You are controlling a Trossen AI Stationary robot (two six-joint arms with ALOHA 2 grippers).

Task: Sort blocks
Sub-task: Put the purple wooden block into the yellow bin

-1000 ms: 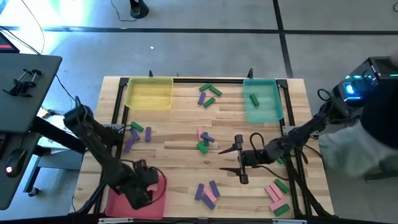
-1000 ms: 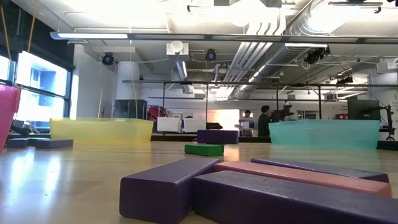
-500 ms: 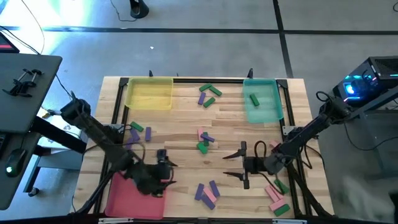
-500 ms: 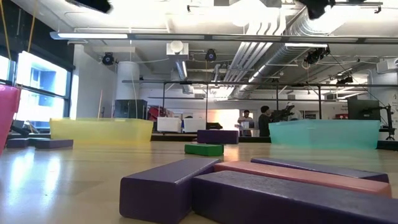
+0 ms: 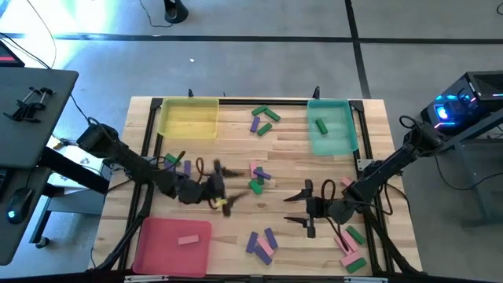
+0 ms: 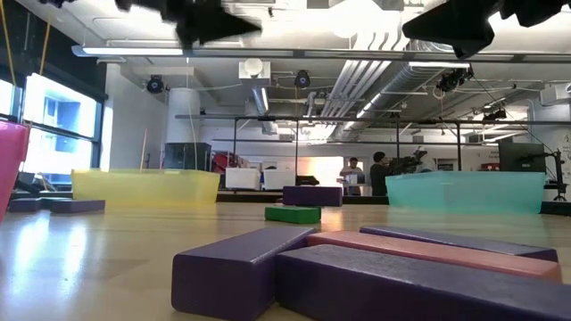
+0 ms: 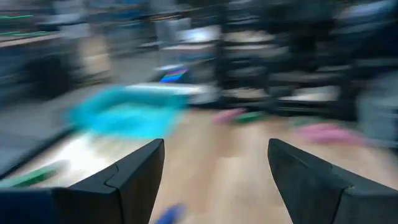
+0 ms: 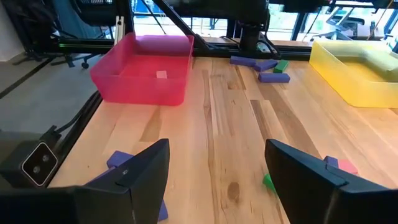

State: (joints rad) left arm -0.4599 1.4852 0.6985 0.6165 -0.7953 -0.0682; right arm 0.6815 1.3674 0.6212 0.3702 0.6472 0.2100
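Small green, pink and purple blocks lie flat on the wooden table in clusters: at the centre (image 5: 258, 177), far centre (image 5: 263, 118), left (image 5: 173, 165), near centre (image 5: 262, 242) and near right (image 5: 350, 248). One pink block (image 5: 187, 240) lies in the red tray (image 5: 157, 251), one green block (image 5: 321, 124) in the teal tray (image 5: 334, 141). My left gripper (image 5: 222, 192), blurred, hovers open left of the centre cluster with nothing between its fingers (image 7: 214, 186). My right gripper (image 5: 297, 208) hovers open right of centre, nearly level, pointing toward the table's left (image 8: 217, 180).
An empty-looking yellow tray (image 5: 189, 119) stands at the far left. In the low view, purple and pink blocks (image 6: 357, 267) lie close in front, and both grippers show only as dark shapes at the top. The centre cluster lies between the two grippers.
My left gripper has swung from over the red tray toward the table's centre and far side, tipping from pointing down to nearly level; the pink block now shows in the tray. My right gripper has sunk a little and turned slightly. Both stay open.
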